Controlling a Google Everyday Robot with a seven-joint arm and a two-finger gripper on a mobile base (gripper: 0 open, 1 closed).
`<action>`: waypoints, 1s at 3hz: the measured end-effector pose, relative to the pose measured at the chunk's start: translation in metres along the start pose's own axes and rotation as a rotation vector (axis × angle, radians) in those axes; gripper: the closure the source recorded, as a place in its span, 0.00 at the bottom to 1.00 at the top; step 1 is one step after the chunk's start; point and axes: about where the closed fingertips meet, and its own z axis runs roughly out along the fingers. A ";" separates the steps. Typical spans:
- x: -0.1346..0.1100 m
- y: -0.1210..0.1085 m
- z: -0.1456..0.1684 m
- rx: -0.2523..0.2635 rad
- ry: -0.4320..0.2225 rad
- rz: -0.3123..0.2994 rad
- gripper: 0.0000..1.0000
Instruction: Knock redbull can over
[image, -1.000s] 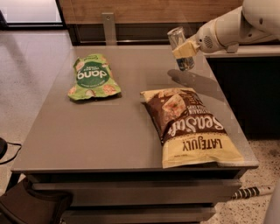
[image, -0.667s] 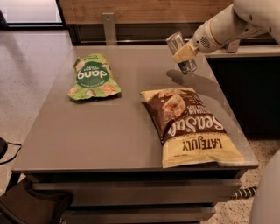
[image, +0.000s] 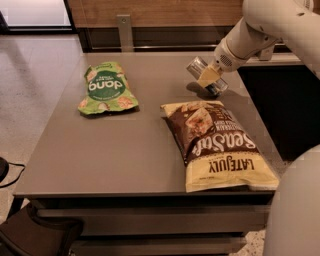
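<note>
The redbull can (image: 199, 68) is a slim silver can at the far right of the grey table (image: 125, 150). It leans steeply, with its shiny top pointing up and left and its lower end by the table surface. My gripper (image: 210, 76) comes in from the upper right on the white arm (image: 250, 35) and lies across the can's middle, touching it and hiding part of its body.
A green dang snack bag (image: 104, 89) lies flat at the far left of the table. A large brown and yellow Sea Salt chips bag (image: 215, 145) lies just in front of the can. A dark counter (image: 280, 100) stands to the right of the table.
The can was nearly upright in my gripper; it has since tilted toward the left. My arm has swung lower, carrying the can down with it.
</note>
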 end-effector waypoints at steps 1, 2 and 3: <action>0.006 0.013 0.028 -0.078 0.027 -0.051 1.00; 0.004 0.019 0.039 -0.109 0.019 -0.069 0.75; 0.003 0.019 0.038 -0.110 0.020 -0.070 0.53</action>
